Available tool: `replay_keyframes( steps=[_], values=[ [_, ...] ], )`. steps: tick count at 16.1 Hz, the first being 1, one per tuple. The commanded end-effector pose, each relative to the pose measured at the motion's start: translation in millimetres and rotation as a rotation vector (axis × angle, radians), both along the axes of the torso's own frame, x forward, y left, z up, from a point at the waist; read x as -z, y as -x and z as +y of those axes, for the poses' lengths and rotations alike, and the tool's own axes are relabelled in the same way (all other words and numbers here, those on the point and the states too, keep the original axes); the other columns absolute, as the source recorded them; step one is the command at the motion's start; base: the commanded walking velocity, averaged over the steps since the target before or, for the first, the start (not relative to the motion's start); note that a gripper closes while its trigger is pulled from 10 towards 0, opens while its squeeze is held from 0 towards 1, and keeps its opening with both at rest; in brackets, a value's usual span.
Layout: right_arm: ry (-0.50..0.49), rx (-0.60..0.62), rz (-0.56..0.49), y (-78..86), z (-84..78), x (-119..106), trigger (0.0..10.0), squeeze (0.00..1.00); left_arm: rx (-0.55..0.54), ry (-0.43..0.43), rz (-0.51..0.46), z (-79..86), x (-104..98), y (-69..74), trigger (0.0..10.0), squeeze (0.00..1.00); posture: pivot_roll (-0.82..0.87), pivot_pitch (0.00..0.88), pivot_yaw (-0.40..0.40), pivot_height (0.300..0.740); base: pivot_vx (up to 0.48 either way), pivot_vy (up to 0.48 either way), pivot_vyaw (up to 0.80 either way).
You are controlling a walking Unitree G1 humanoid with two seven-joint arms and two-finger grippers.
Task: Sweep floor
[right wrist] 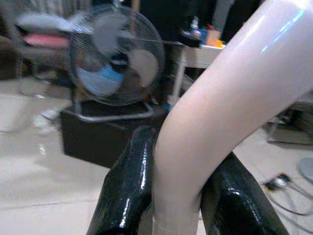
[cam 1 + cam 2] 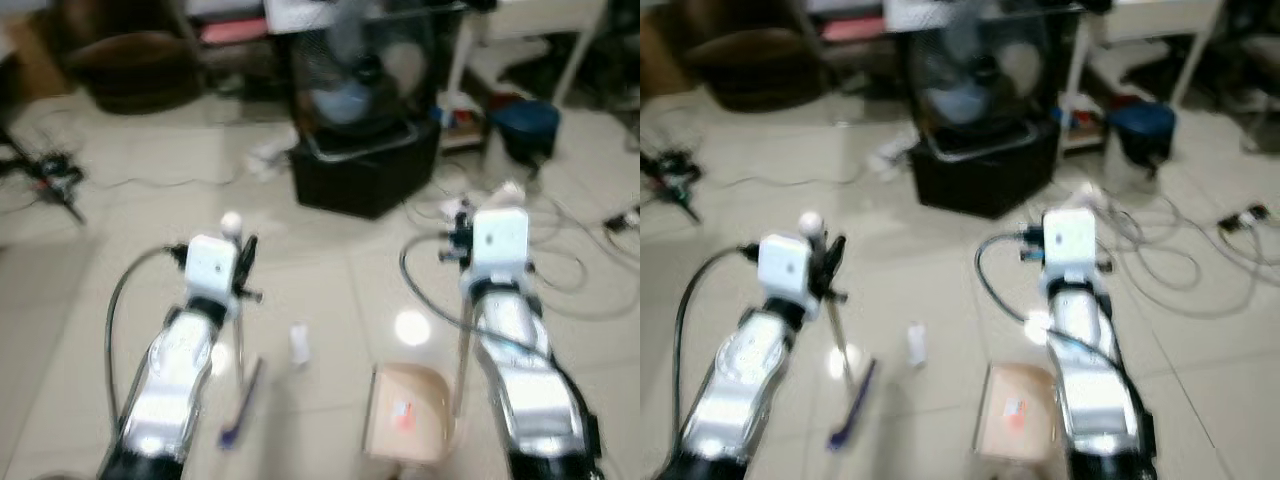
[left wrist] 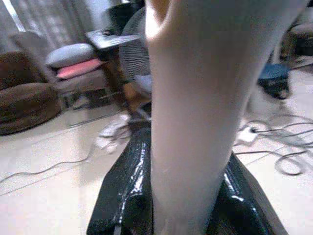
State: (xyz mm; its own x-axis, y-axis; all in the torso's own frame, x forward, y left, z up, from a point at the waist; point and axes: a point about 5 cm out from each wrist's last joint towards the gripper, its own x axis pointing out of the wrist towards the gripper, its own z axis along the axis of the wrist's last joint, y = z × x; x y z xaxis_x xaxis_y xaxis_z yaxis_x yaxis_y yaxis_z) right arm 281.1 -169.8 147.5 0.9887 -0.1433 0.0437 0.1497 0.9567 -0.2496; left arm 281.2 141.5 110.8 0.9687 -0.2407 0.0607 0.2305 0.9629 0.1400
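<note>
My left gripper (image 2: 243, 262) is shut on a thin broom stick (image 2: 240, 335) with a white knob on top. The broom's purple head (image 2: 240, 405) rests on the pale tiled floor below it. In the left wrist view the pale stick (image 3: 195, 112) runs between the black fingers (image 3: 122, 196). My right gripper (image 2: 462, 238) is shut on the upright handle (image 1: 220, 112) of a beige dustpan (image 2: 405, 410), which sits on the floor between my arms. A small white scrap (image 2: 299, 343) lies on the tiles between broom and dustpan. The picture is blurred.
Straight ahead a standing fan (image 2: 360, 65) rests on a black box (image 2: 365, 170). Loose cables (image 2: 570, 260) spread over the floor at right, near a blue bucket (image 2: 525, 125). A brown cushion seat (image 2: 135, 65) is at far left, and a black stand (image 2: 50, 175) near it.
</note>
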Motion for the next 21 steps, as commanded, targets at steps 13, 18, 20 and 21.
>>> replay_keyframes(
  steps=[13, 18, 20, 21],
  values=[
    [0.021, -0.047, -0.069, -3.3, 9.0, -9.9, 10.0, 0.00, -0.016, -0.032, -0.045, 7.8, -9.1, -6.2, 10.0, 0.00, -0.04, 0.059, 0.098, 0.740, 0.422, 0.000, 0.31],
    [0.019, -0.037, -0.070, -2.9, 7.9, -8.8, 10.0, 0.00, -0.007, -0.031, -0.044, 6.7, -9.4, -7.5, 10.0, 0.00, -0.04, 0.060, 0.103, 0.740, 0.423, 0.000, 0.00],
    [0.016, -0.038, -0.071, -3.0, 8.7, -8.0, 10.0, 0.00, -0.004, -0.033, -0.044, 7.2, -9.5, -7.8, 10.0, 0.00, -0.03, 0.062, 0.106, 0.740, 0.424, 0.000, 0.00],
    [0.014, -0.038, -0.071, -3.1, 9.0, -7.5, 10.0, 0.00, -0.003, -0.034, -0.045, 7.3, -9.6, -8.1, 10.0, 0.00, -0.03, 0.063, 0.109, 0.740, 0.420, 0.000, 0.00]
  ],
)
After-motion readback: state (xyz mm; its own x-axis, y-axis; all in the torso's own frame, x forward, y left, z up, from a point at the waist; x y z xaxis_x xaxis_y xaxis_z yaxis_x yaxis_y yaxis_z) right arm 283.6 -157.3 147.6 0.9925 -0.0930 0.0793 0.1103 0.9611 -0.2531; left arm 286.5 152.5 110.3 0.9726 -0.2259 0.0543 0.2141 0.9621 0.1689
